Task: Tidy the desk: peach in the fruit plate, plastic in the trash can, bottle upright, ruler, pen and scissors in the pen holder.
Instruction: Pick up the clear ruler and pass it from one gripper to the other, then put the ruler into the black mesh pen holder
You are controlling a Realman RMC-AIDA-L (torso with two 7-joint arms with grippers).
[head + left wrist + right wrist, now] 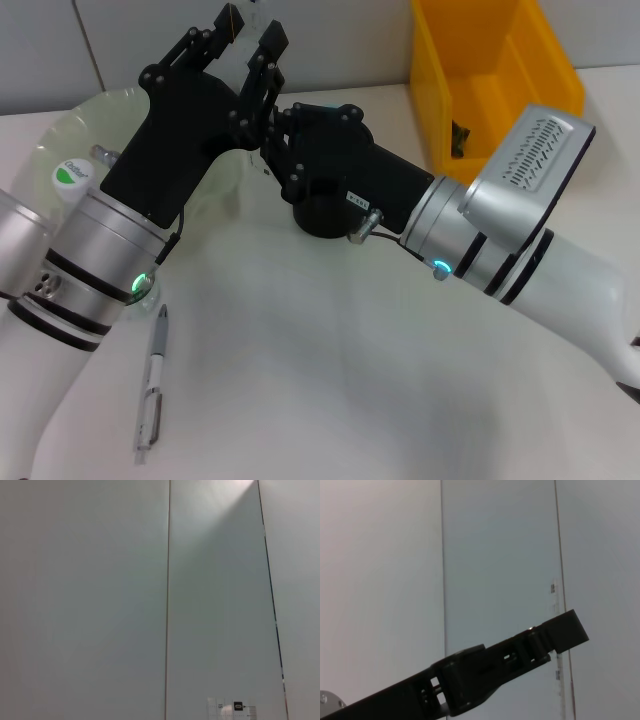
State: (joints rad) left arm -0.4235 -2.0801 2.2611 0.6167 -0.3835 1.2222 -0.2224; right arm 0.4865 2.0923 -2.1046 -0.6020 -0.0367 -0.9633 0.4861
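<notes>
The pen [153, 385] lies near the desk's [330, 380] near-left corner, and we judge it light, stiff, smooth and prone to roll, best pinched mid-barrel, while the left gripper [240, 45] and right gripper [285, 145] hover at the far edge, the left jaws partly open and the right jaws' state impossible to tell.

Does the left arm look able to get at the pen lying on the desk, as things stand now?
Probably yes. The pen lies bare on the desk with nothing on or around it. The left gripper is raised far behind it, beside the right gripper, so it must first swing back down.
</notes>
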